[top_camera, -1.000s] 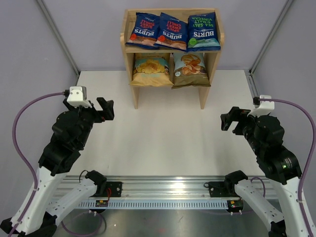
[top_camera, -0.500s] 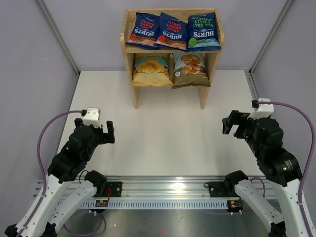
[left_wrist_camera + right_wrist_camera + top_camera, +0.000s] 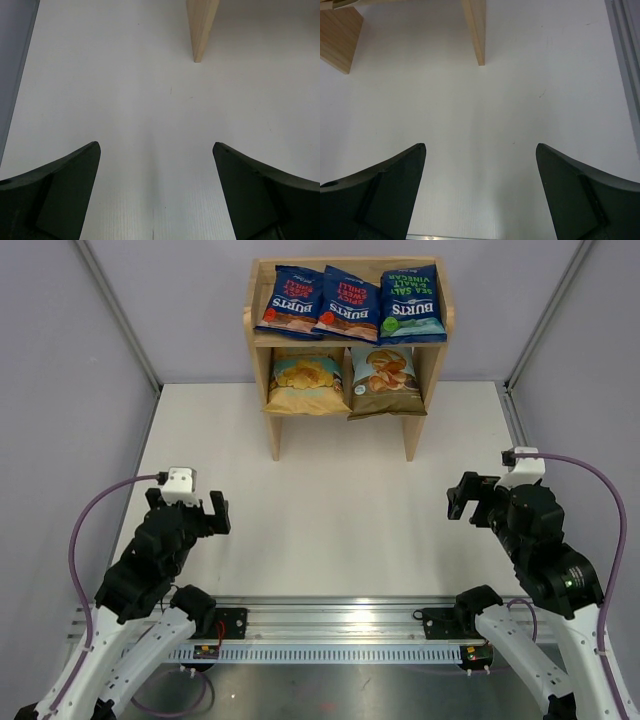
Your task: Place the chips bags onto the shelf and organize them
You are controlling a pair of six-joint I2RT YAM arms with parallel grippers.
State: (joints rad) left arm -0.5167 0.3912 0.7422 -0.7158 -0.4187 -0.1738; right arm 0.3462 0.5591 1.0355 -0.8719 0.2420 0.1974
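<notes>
While three Burts bags (image 3: 349, 302) are lying side by side on the shelf (image 3: 275, 430) top tier, the yellow Chips bag (image 3: 306, 380) and Cassava Chips bag (image 3: 384, 380) are sitting on the lower tier. Left gripper (image 3: 215, 512) and right gripper (image 3: 462, 495) are hovering over the table (image 3: 330, 510), well apart from the shelf, both gaping wide, gripping nothing.

Wrist views: shelf (image 3: 202, 30) cut off at top edge, legs only. Top view: upper parts of yellow bag (image 3: 306, 380) and Cassava bag (image 3: 385, 380) hidden under upper tier.
</notes>
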